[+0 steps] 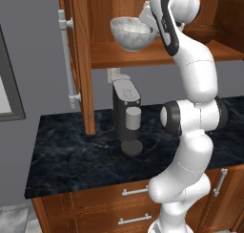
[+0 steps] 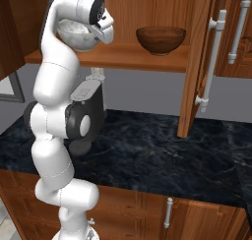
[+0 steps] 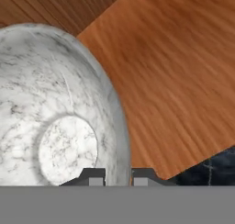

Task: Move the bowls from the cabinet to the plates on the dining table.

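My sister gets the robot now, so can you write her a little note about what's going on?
Gripper: shut on the marbled bowl, one finger each side of its rim.
Marbled bowl: at the cabinet shelf, whether lifted is unclear.
Brown bowl: standing on the shelf, untouched.
Done: first bowl gripped.
Left: carry both bowls to the plates on the dining table.
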Tool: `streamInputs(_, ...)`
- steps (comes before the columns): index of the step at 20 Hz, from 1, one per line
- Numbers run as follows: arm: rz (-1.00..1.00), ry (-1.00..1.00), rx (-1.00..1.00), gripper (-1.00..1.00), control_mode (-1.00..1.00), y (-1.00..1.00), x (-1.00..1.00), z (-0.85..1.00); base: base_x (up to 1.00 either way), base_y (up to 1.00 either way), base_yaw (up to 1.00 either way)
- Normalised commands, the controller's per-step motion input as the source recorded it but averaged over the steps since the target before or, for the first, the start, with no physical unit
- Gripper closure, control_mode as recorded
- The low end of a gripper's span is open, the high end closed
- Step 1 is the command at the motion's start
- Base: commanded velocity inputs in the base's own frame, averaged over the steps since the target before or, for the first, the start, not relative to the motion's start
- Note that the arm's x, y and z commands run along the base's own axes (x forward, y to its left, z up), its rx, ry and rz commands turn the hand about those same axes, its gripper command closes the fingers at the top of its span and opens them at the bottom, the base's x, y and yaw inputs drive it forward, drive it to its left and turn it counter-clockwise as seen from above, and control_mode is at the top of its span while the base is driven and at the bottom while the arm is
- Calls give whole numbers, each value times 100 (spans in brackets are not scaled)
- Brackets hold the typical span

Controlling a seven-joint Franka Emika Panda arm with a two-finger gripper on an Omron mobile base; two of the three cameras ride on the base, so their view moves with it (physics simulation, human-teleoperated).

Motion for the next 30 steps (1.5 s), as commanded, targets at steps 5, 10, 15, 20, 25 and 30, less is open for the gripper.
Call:
streamInputs(5,0,0,0,100,-100,-24,-39,0,0,0,0)
streamInputs(10,0,0,0,100,-100,-22,-42,0,0,0,0)
streamInputs(15,0,0,0,100,-100,-20,-60,0,0,0,0)
streamInputs(20,0,-1,0,100,-100,-14,-70,0,0,0,0)
streamInputs(25,0,0,0,100,-100,-13,-74,0,0,0,0)
streamInputs(30,0,-1,0,100,-100,-13,-69,0,0,0,0)
